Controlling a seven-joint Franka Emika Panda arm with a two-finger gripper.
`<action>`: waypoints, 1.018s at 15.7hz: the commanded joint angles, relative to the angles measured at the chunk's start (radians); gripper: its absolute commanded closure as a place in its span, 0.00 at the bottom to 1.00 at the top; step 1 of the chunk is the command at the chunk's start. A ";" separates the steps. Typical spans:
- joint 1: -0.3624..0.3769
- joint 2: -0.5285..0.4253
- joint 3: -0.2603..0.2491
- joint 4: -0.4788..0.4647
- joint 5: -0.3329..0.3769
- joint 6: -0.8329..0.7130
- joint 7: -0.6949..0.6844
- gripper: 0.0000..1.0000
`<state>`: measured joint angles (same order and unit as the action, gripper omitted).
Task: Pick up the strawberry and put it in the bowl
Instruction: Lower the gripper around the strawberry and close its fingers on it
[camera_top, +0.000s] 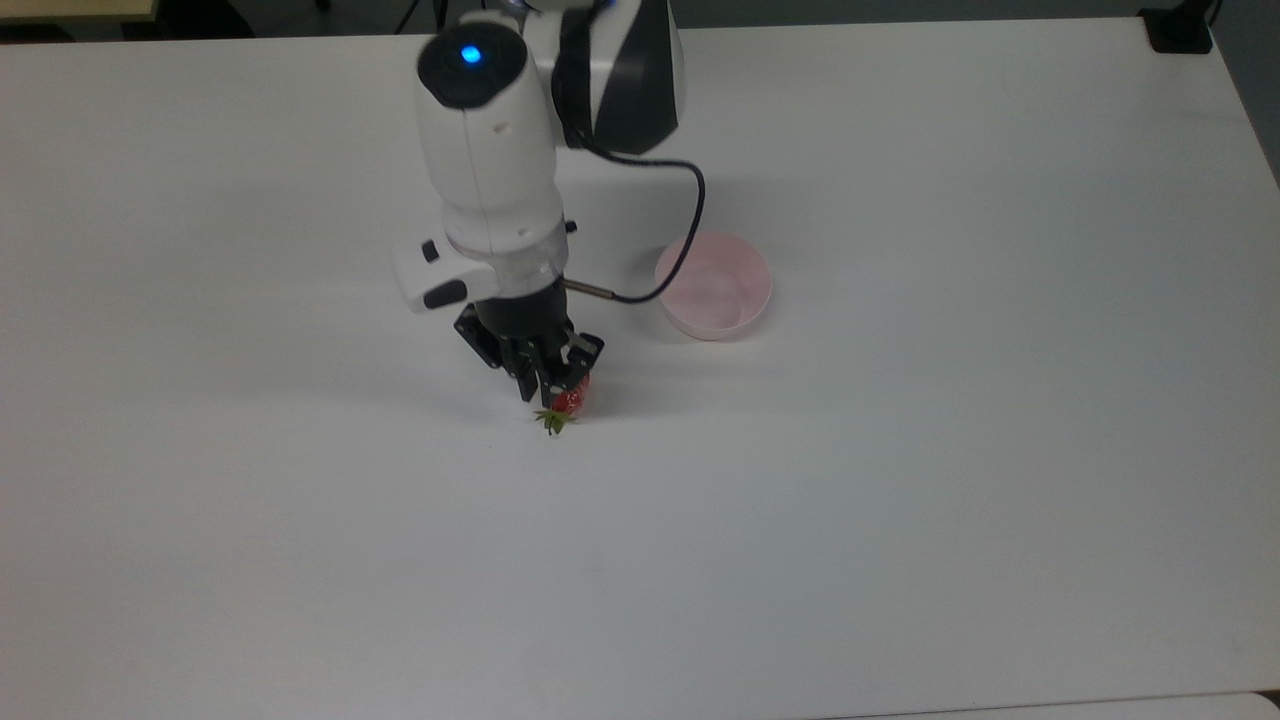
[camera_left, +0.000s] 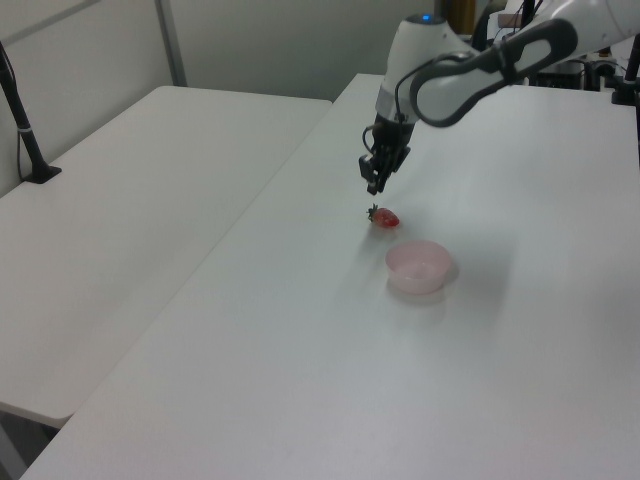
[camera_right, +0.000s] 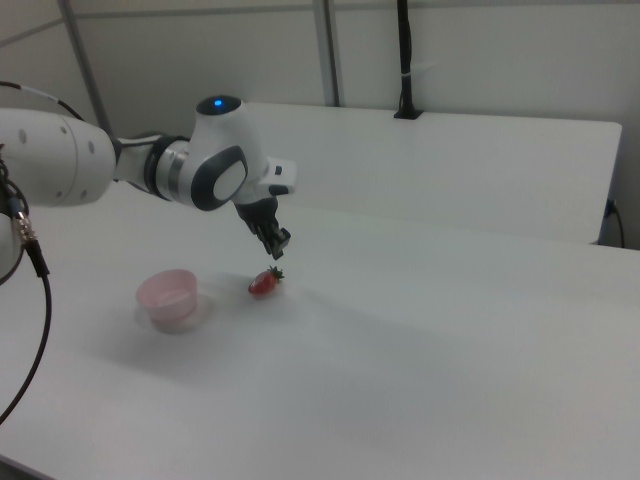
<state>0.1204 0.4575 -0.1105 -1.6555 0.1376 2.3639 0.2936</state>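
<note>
The red strawberry (camera_top: 570, 399) with its green leafy top lies on the white table, also seen in the left view (camera_left: 385, 217) and the right view (camera_right: 263, 283). My gripper (camera_top: 538, 388) hangs just above it, fingers shut with nothing between them; the left view (camera_left: 372, 185) and right view (camera_right: 280, 244) show a clear gap between the fingertips and the fruit. The pale pink bowl (camera_top: 700, 325) stands empty to the top view's right of the strawberry (camera_left: 418, 268) (camera_right: 167, 300).
A black cable (camera_top: 690, 230) loops from the wrist over the bowl's near rim. A second white table (camera_left: 130, 230) adjoins on the left view's left, with a black clamped post (camera_left: 22, 120). Another black post (camera_right: 405, 60) stands at the far table edge.
</note>
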 joint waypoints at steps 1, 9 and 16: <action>0.007 -0.071 -0.026 -0.024 0.063 -0.064 -0.073 0.79; 0.028 -0.036 -0.017 -0.058 0.042 -0.074 -0.116 0.00; 0.056 0.032 -0.017 -0.059 -0.049 -0.074 -0.301 0.11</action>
<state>0.1701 0.4973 -0.1186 -1.7116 0.1018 2.3087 0.0503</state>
